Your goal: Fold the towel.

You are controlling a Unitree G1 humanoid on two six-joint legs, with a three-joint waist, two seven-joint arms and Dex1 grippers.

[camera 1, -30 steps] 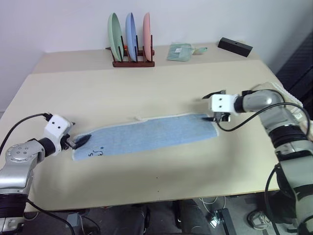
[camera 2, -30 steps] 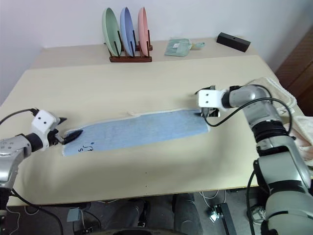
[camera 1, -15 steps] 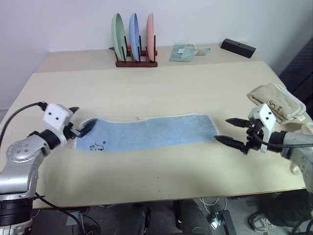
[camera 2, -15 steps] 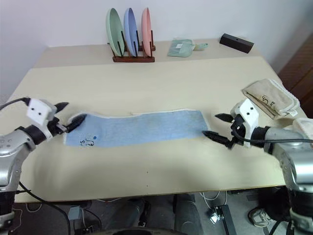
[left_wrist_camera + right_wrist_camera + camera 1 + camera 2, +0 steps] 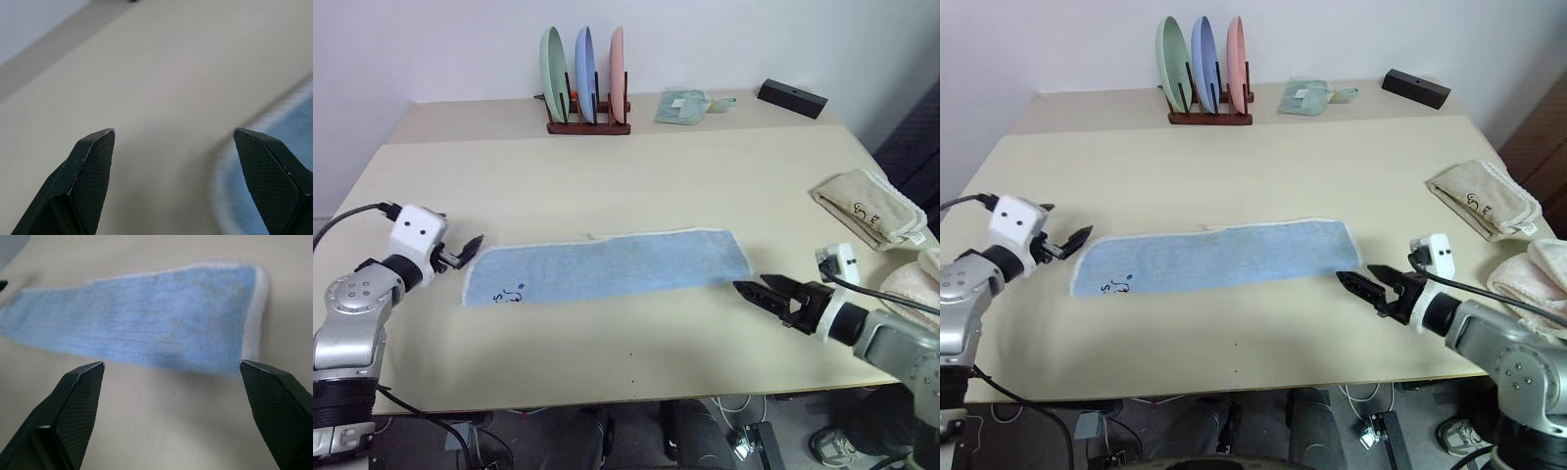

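The towel (image 5: 607, 266), a long light blue strip with white trim, lies flat on the table (image 5: 636, 186), running left to right across its near half, with a small dark printed mark (image 5: 508, 294) at its left end and a little white loop (image 5: 593, 236) on its far edge.

The left gripper (image 5: 466, 251) sits just off the towel's left end, apart from it; the left wrist view shows its two black fingers (image 5: 90, 166) spread wide with bare table between them and the towel's curved edge beside one finger. It holds nothing.

The right gripper (image 5: 766, 292) lies near the towel's right end, just to the near right of the corner. The right wrist view shows its fingers (image 5: 78, 396) wide apart and empty, looking along the towel's length, with the white hem at the right end plain to see.

The head views add what the wrist views lack: a rack of three plates (image 5: 584, 73) at the far edge, a small green cloth (image 5: 680, 106) and a black box (image 5: 791, 97) to its right, and folded beige towels (image 5: 868, 208) at the right edge.
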